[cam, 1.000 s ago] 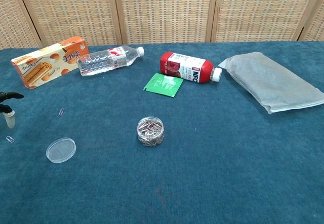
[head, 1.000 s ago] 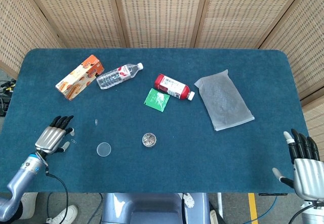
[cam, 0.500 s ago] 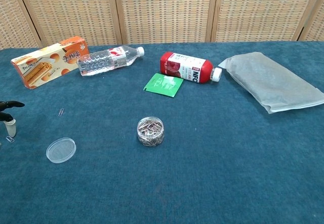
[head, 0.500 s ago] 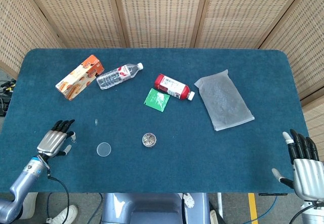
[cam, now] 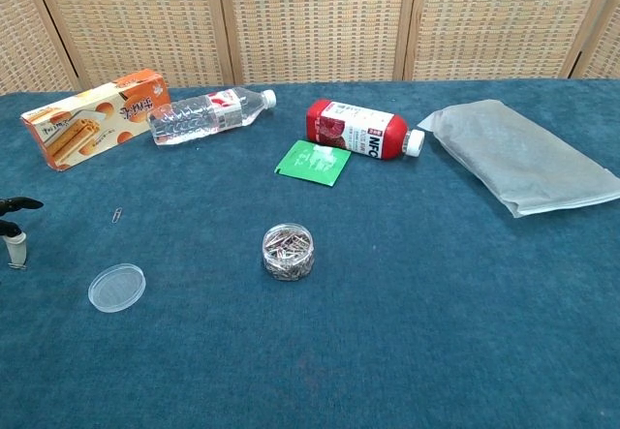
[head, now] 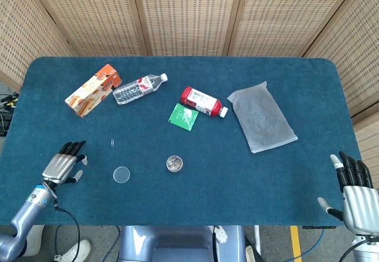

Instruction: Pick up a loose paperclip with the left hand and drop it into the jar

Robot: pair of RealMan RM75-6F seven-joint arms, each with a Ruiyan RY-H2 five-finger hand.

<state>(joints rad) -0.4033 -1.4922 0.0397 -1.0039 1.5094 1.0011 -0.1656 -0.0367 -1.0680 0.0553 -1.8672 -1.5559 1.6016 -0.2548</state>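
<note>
The small clear jar (cam: 288, 251), full of paperclips, stands open at mid-table, also seen as the jar (head: 174, 163) from the head. One loose paperclip (cam: 117, 215) lies left of it. A second paperclip (cam: 15, 265) lies at the far left, right under the pale index fingertip of my left hand (cam: 12, 226). In the head view my left hand (head: 62, 166) lies low over the cloth near the front left edge, fingers stretched out and holding nothing. My right hand (head: 355, 191) hangs off the front right corner, fingers spread and empty.
The jar's clear lid (cam: 116, 287) lies flat between my left hand and the jar. Further back are an orange snack box (cam: 95, 119), a water bottle (cam: 208, 114), a green sachet (cam: 313, 162), a red bottle (cam: 360, 130) and a grey pouch (cam: 523, 155).
My left hand has drawn back toward the front left edge and sunk lower. Its index fingertip now sits right above the far-left paperclip. The right hand has barely moved.
</note>
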